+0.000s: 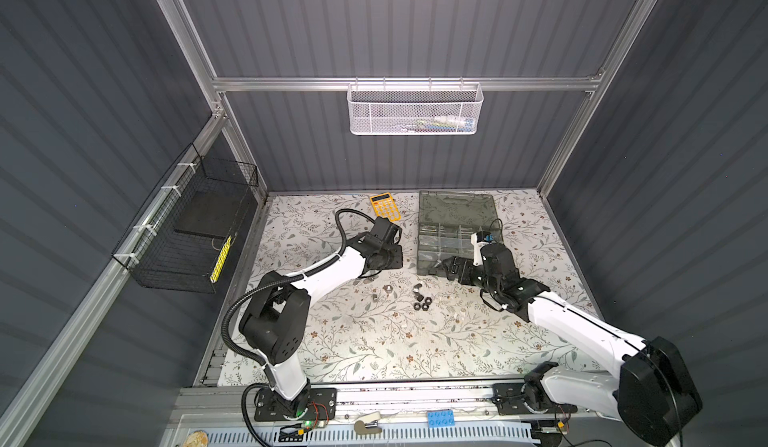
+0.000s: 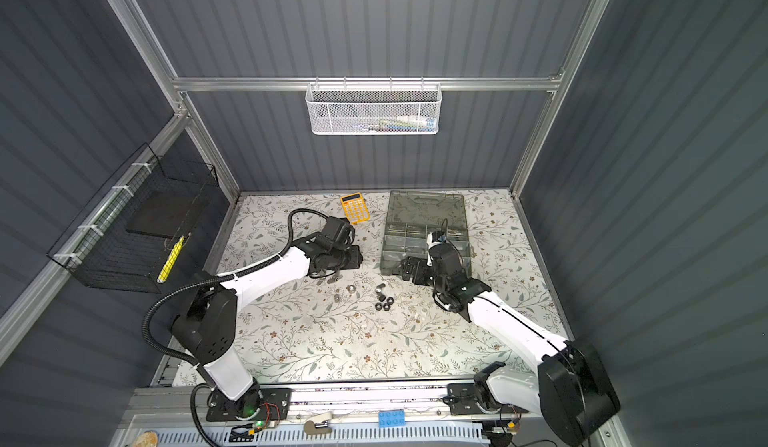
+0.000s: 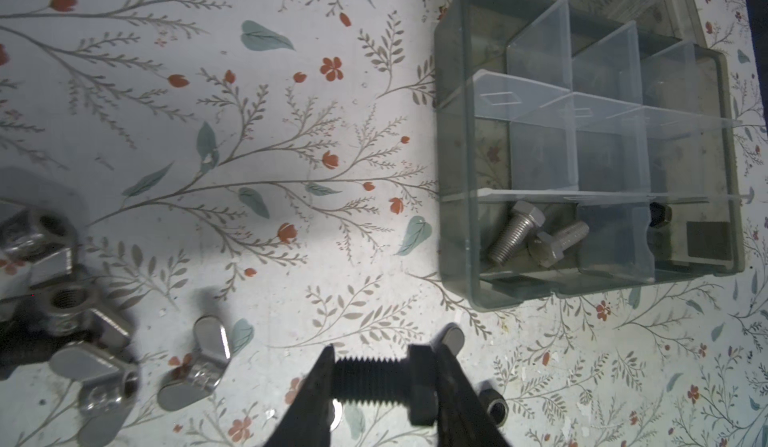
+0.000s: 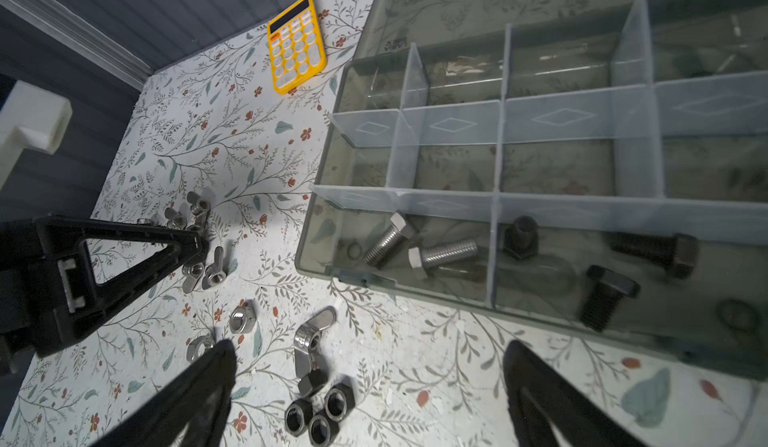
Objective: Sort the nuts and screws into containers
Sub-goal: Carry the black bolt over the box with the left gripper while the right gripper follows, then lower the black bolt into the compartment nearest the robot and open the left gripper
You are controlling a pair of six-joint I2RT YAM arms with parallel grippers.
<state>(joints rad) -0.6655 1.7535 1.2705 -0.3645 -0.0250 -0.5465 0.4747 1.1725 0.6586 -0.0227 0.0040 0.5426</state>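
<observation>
In the left wrist view my left gripper (image 3: 384,376) is shut on a black screw (image 3: 365,382), one finger on its tip and one on its head. It hangs low over silver winged nuts (image 3: 195,361), left of the smoky grey organizer box (image 1: 428,233). The box's near containers hold two silver screws (image 4: 388,239) and black screws (image 4: 602,295). My right gripper (image 4: 370,353) is open and empty at the box's front edge, above three black nuts (image 4: 320,413) and a winged nut (image 4: 311,337). In both top views these black nuts (image 1: 422,301) (image 2: 384,302) lie mid-table.
A yellow calculator (image 1: 385,207) lies at the back of the floral table, left of the box's open lid (image 1: 457,206). A white mesh basket (image 1: 415,110) hangs on the back rail. A black wire basket (image 1: 187,233) hangs on the left wall.
</observation>
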